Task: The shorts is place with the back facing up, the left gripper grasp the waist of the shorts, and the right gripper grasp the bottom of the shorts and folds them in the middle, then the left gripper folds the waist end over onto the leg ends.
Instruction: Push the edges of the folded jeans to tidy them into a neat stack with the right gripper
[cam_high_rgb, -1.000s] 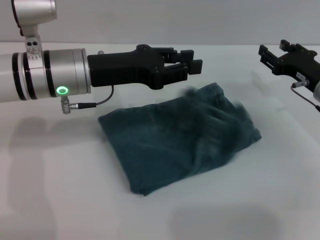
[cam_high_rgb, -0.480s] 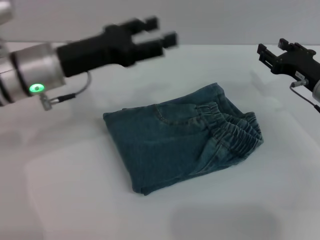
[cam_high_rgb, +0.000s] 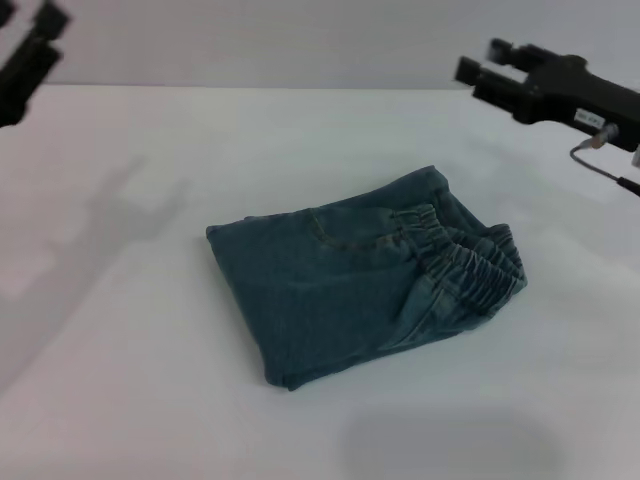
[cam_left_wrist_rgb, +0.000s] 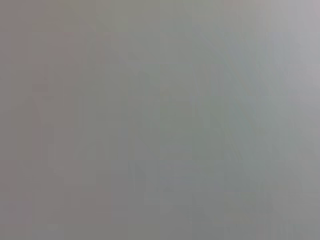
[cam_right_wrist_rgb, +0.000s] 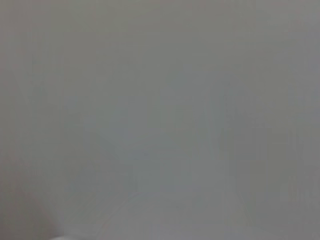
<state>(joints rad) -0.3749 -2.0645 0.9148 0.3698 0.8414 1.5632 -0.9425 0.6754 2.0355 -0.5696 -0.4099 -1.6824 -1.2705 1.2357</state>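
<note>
The blue denim shorts (cam_high_rgb: 340, 285) lie folded into a compact rectangle in the middle of the white table (cam_high_rgb: 150, 380). Their gathered elastic waist (cam_high_rgb: 468, 262) rests on top at the right end of the bundle. My left gripper (cam_high_rgb: 28, 18) is at the far upper left corner of the head view, raised well away from the shorts, open and empty. High at the upper right, my right gripper (cam_high_rgb: 483, 60) also stands open and holds nothing, well clear of the fabric. Both wrist views show only plain grey surface.
A cable (cam_high_rgb: 608, 170) hangs from the right arm near the right edge. The left arm casts a shadow (cam_high_rgb: 110, 215) on the table left of the shorts.
The left gripper has let go of the waist end, now lying on the leg ends, and pulled back up and to the left. The right gripper has risen slightly.
</note>
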